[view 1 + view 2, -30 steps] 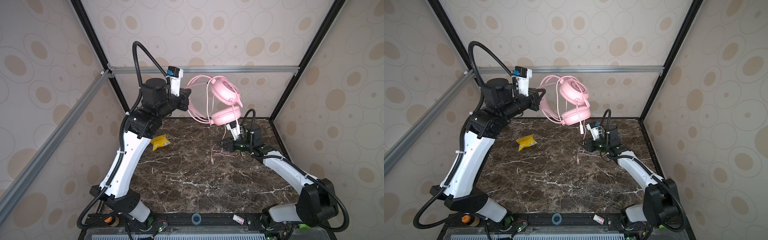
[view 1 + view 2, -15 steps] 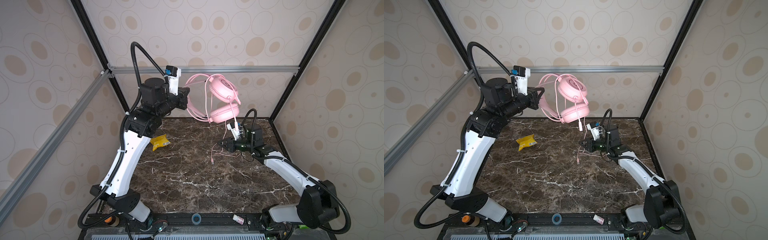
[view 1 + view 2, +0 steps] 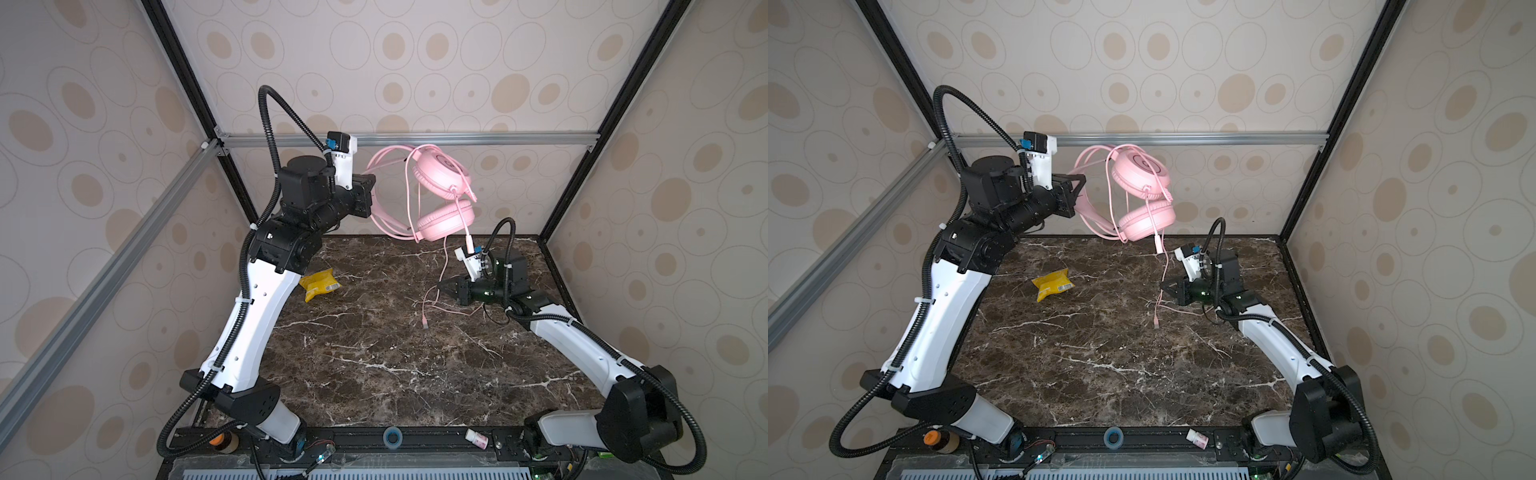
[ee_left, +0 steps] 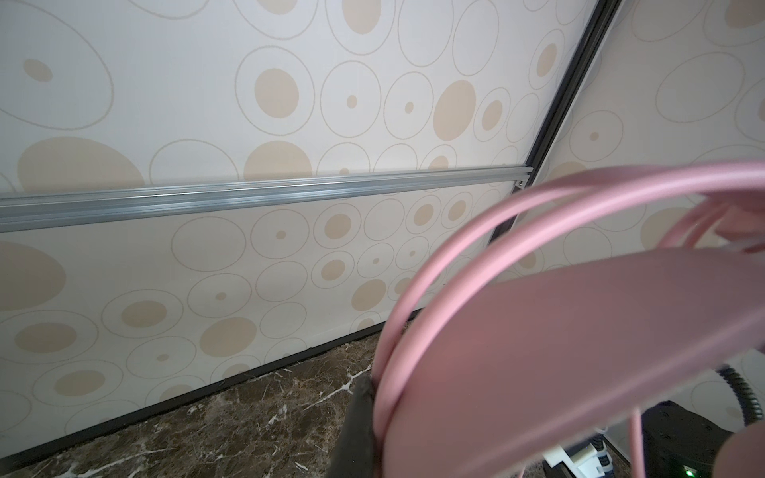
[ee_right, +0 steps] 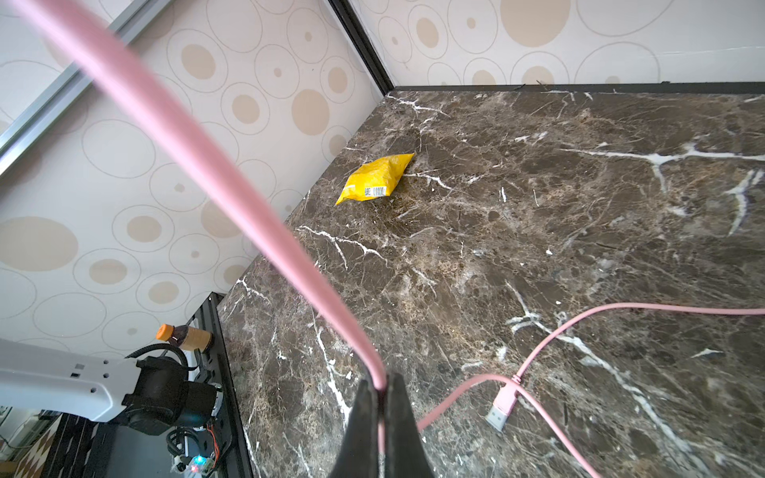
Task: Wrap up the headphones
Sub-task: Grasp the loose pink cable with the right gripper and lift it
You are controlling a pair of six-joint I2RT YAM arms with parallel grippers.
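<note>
The pale pink headphones (image 3: 442, 172) (image 3: 1142, 170) hang in the air at the back, earcups one above the other. My left gripper (image 3: 371, 195) (image 3: 1080, 193) is shut on their headband (image 4: 559, 339), high above the table. Their thin pink cable (image 3: 444, 266) (image 3: 1165, 270) drops from the lower earcup to my right gripper (image 3: 441, 286) (image 3: 1166, 286), which is shut on it well above the marble. In the right wrist view the cable (image 5: 232, 198) runs into the closed jaws. Its loose end with the plug (image 5: 503, 407) (image 3: 424, 323) lies on the table.
A yellow snack packet (image 3: 319, 283) (image 3: 1053, 283) (image 5: 374, 178) lies on the dark marble table (image 3: 374, 365) at the left back. Patterned walls and black frame posts close the cell on three sides. A small bottle (image 5: 184, 336) stands off the table's front edge.
My right gripper has closed on the cable. The left gripper has tipped the headphones slightly, and they hang a little differently.
</note>
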